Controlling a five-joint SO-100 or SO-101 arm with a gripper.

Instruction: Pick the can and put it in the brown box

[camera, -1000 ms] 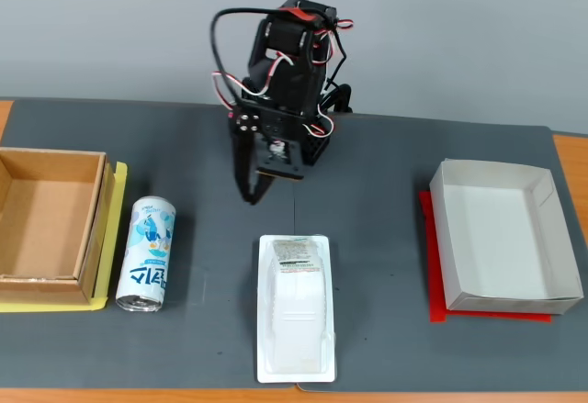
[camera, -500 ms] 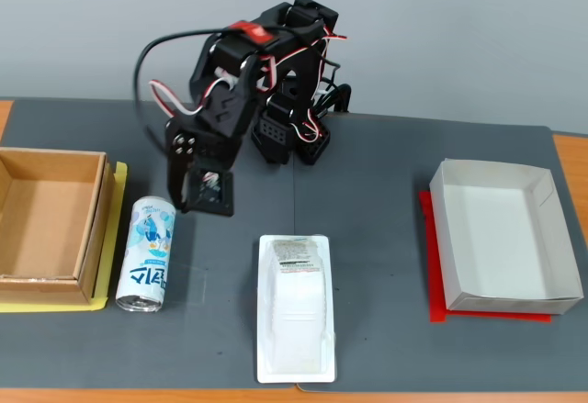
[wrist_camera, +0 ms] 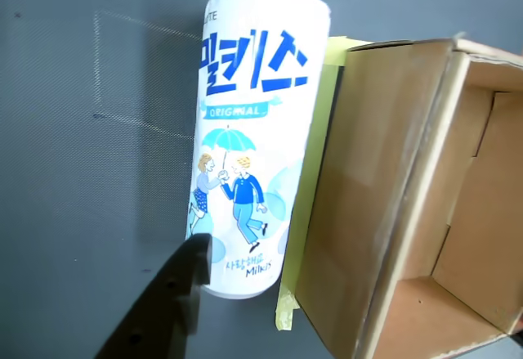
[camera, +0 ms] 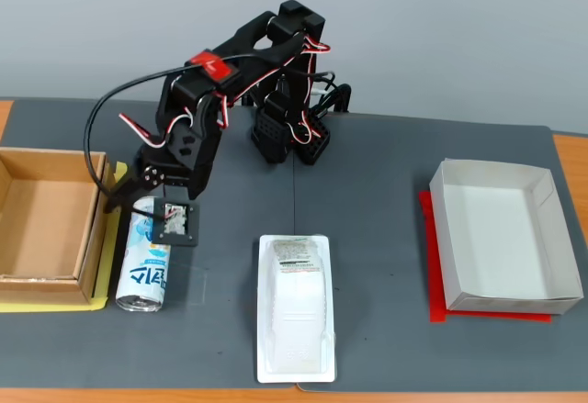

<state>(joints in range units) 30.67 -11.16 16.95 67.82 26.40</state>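
can (camera: 144, 270) lying flat near the mat's left edge, right beside the brown box (camera: 48, 224), gripper (camera: 138, 212) hovering over its far end, open

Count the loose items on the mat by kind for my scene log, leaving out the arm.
Cans: 1, the can
Boxes: 2, the brown box and the white box
Plastic packages: 1, the white package
Total: 4
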